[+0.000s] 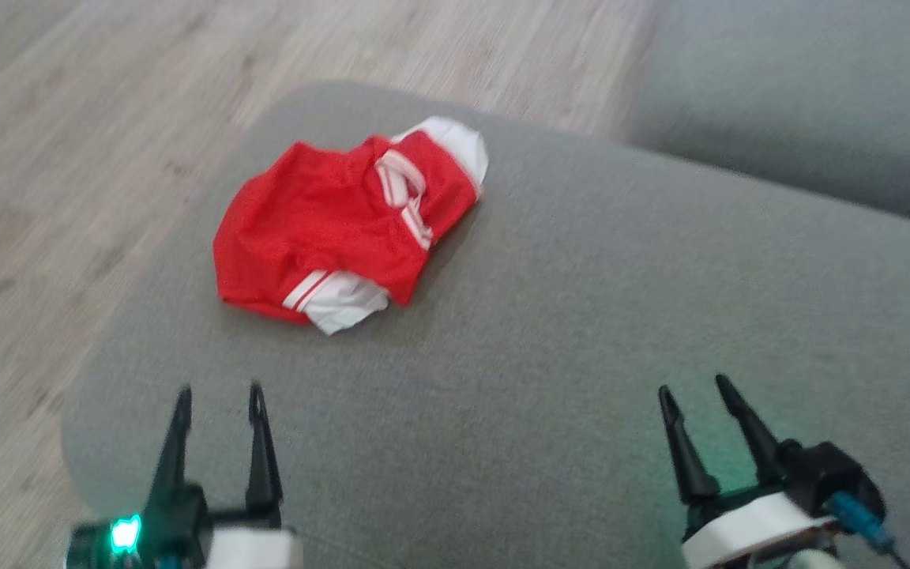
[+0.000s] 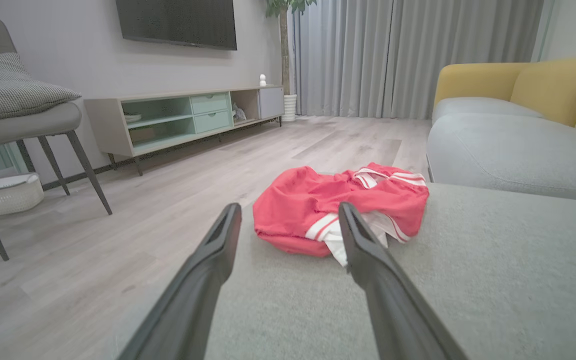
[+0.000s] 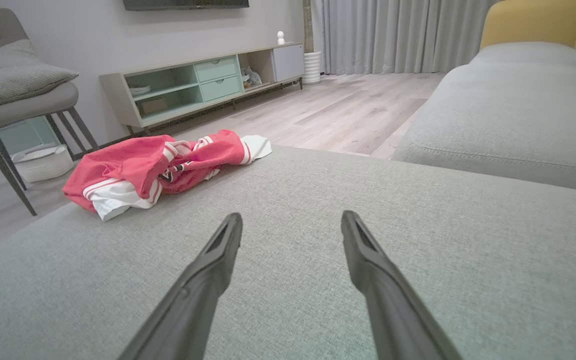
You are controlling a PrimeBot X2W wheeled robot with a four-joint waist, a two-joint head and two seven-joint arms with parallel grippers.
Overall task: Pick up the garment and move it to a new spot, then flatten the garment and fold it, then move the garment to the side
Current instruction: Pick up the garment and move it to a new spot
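Now, left gripper at the lower left of the head view: its two dark fingers stand apart, nothing between them, tips hovering over the grey cushion. Right gripper at the lower right: jaws likewise spread, nothing held, over the same cushion.

The garment lies above and slightly right of the left gripper in the head view, well apart from the fingertips. It is much farther from the right gripper, off toward the upper left from it. In the left wrist view I see it straight ahead between the two fingers, the right finger overlapping its near white sleeve. In the right wrist view it sits at centre left, well away from the fingers.

It is a crumpled red heap resting near the cushion's far left rim, close to the wood floor.

Writing: a small dark mark shows in a fold in the right wrist view, too small for me to read.

Orientation: in the head view the heap's long axis runs from lower left to upper right. One white sleeve pokes out at the upper right end; the other white sleeve sticks out at the lower edge, toward the left gripper. White-and-red striped trim borders both.

Further out: a second grey seat cushion at the upper right, a yellow backrest behind it, a low TV console and a chair at the left.
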